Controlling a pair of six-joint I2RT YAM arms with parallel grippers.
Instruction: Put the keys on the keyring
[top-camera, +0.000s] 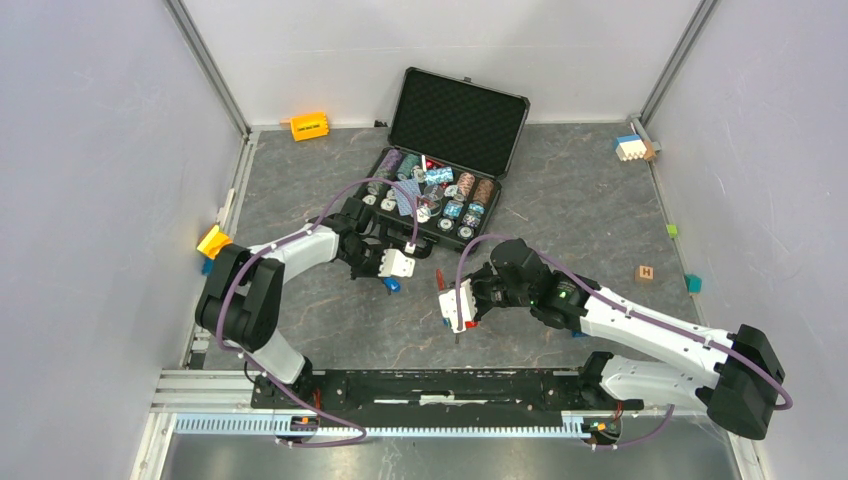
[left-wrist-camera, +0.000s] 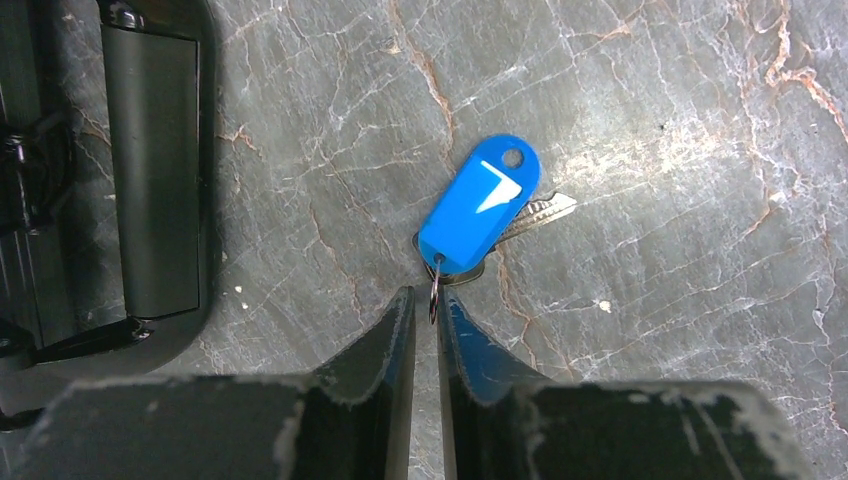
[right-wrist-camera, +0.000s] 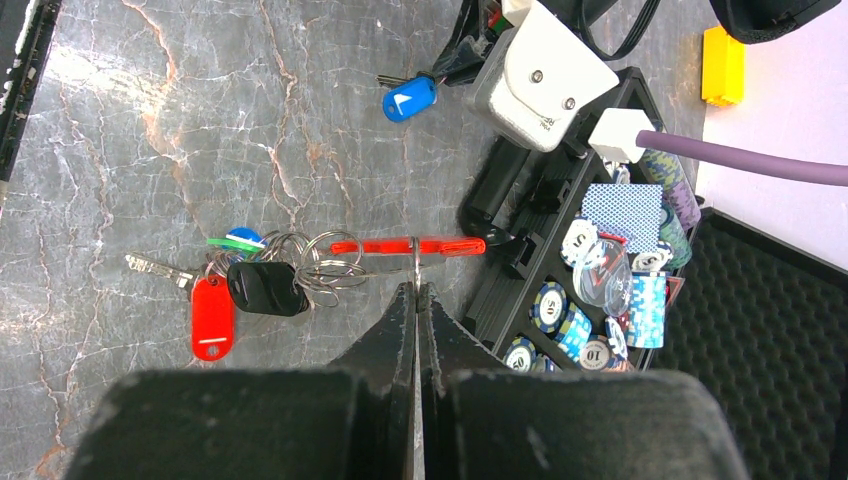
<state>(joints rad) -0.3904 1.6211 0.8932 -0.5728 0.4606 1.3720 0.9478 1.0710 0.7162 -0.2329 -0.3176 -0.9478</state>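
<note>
My left gripper (left-wrist-camera: 427, 300) is closing on the small metal ring of a blue-capped key (left-wrist-camera: 482, 203) that lies on the grey table; the pair shows in the top view (top-camera: 391, 283) and in the right wrist view (right-wrist-camera: 408, 100). My right gripper (right-wrist-camera: 415, 290) is shut on the thin ring of the keyring, whose long red fob (right-wrist-camera: 440, 245) lies crosswise in front of the jaws. A bunch with a red-capped key (right-wrist-camera: 211, 316), a black fob (right-wrist-camera: 262, 287), green and blue caps and several rings sits at the fob's left end. In the top view the right gripper (top-camera: 457, 308) is right of the left one.
An open black case (top-camera: 455, 120) with poker chips (right-wrist-camera: 590, 300) and cards stands behind both grippers, close to the right gripper's fob end. A yellow block (top-camera: 309, 126) lies at the back left. A lettered cube (top-camera: 645, 272) and small coloured blocks lie at the right.
</note>
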